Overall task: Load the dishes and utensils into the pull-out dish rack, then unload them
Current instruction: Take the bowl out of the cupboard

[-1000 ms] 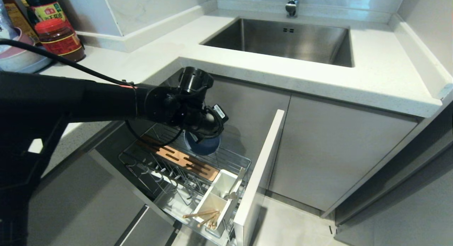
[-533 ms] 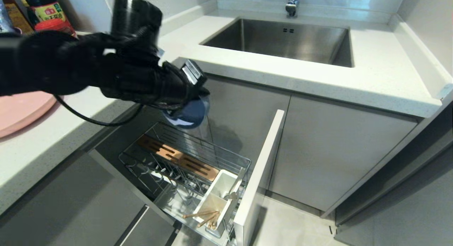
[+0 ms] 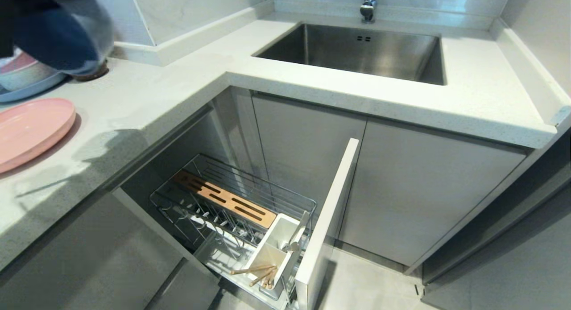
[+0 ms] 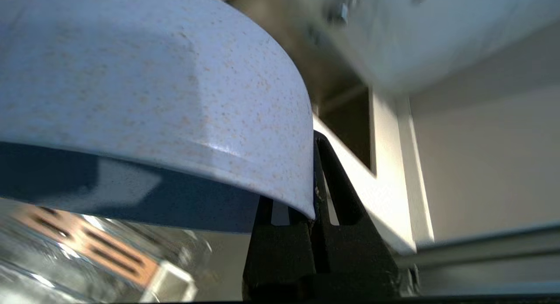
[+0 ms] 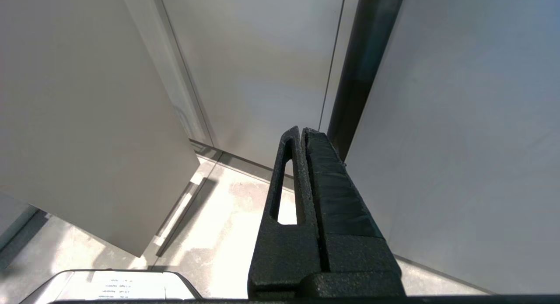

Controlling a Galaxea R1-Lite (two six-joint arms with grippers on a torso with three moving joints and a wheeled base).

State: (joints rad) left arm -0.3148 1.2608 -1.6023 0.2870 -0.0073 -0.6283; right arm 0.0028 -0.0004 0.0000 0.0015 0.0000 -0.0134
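Observation:
The pale blue-grey bowl (image 3: 58,38) hangs blurred over the counter's far left corner. In the left wrist view my left gripper (image 4: 311,194) is shut on the rim of the bowl (image 4: 153,76). The pink plate (image 3: 26,127) lies flat on the counter at the left edge. The pull-out dish rack (image 3: 209,212) stands open below, with no dish between its dividers. Its white utensil box (image 3: 272,250) holds the chopsticks (image 3: 254,270) and slim metal utensils (image 3: 298,234). My right gripper (image 5: 302,133) is shut on nothing, parked low near cabinet fronts and the floor.
A blue plate stacked with bowls (image 3: 22,78) sits behind the pink plate. A slotted wooden board (image 3: 223,198) lies along the rack's far side. The sink (image 3: 357,51) and tap (image 3: 368,4) are at the back. The rack's pale front panel (image 3: 330,221) juts into the aisle.
My left arm has lifted the bowl out of the rack and swung it up and to the left, over the counter. The pink plate now shows. The right arm has not moved.

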